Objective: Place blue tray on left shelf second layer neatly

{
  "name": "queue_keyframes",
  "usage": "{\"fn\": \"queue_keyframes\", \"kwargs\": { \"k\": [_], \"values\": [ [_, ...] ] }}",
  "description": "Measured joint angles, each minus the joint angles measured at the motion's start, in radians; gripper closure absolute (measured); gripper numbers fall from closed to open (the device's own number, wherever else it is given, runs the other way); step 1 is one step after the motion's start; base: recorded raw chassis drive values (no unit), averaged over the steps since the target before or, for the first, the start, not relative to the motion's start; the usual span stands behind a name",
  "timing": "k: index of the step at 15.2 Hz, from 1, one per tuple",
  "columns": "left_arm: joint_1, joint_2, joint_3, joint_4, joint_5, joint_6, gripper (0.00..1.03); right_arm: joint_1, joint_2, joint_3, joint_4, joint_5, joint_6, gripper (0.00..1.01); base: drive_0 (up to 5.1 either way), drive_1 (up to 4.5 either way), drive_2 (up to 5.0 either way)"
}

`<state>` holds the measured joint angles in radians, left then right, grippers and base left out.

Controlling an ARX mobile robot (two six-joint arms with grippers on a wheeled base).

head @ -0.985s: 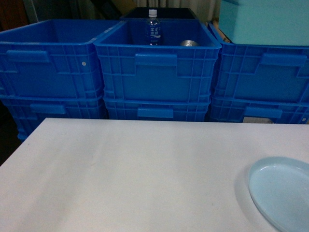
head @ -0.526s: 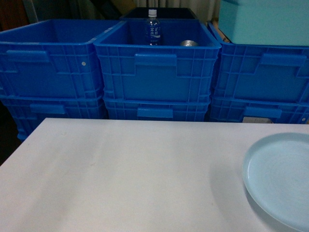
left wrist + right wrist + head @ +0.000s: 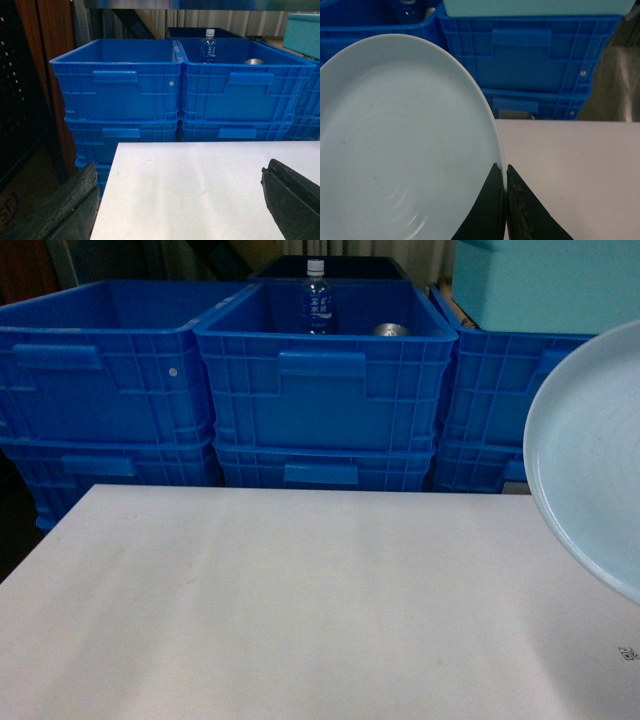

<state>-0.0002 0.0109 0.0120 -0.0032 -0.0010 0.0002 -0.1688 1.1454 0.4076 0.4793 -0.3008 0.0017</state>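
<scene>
The blue tray (image 3: 595, 455), a pale glossy round dish, hangs tilted above the white table (image 3: 280, 610) at the right edge of the head view. In the right wrist view the blue tray (image 3: 400, 145) fills the left side, and my right gripper (image 3: 505, 172) is shut on its rim, one finger on each side. My left gripper (image 3: 180, 192) is open over the table's left part, with nothing between its fingers (image 3: 70, 205). The left shelf is partly in view at the left edge of the left wrist view.
Stacked dark-blue crates (image 3: 325, 390) stand in a row behind the table. The middle crate holds a water bottle (image 3: 318, 302) and a metal can (image 3: 392, 330). A teal box (image 3: 545, 285) sits on the right crates. Brown furniture (image 3: 40, 75) stands at the left.
The blue tray has risen off the table and tipped up, moving from the lower right corner to the upper right of the head view.
</scene>
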Motion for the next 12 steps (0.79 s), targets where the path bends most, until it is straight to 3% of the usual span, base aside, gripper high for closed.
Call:
{"fn": "queue_keyframes", "kwargs": {
  "k": [3, 5, 7, 12],
  "values": [
    [0.0, 0.0, 0.0, 0.0, 0.0, 0.0, 0.05, 0.112, -0.208, -0.041, -0.105, 0.009, -0.021, 0.99, 0.0, 0.0, 0.0],
    [0.0, 0.0, 0.0, 0.0, 0.0, 0.0, 0.05, 0.136, -0.345, -0.087, -0.153, 0.033, -0.035, 0.99, 0.0, 0.0, 0.0],
    [0.0, 0.0, 0.0, 0.0, 0.0, 0.0, 0.05, 0.135, -0.504, -0.155, -0.192, 0.053, -0.074, 0.99, 0.0, 0.0, 0.0],
    [0.0, 0.0, 0.0, 0.0, 0.0, 0.0, 0.05, 0.109, -0.737, -0.225, -0.368, 0.001, -0.074, 0.99, 0.0, 0.0, 0.0]
  ]
}}
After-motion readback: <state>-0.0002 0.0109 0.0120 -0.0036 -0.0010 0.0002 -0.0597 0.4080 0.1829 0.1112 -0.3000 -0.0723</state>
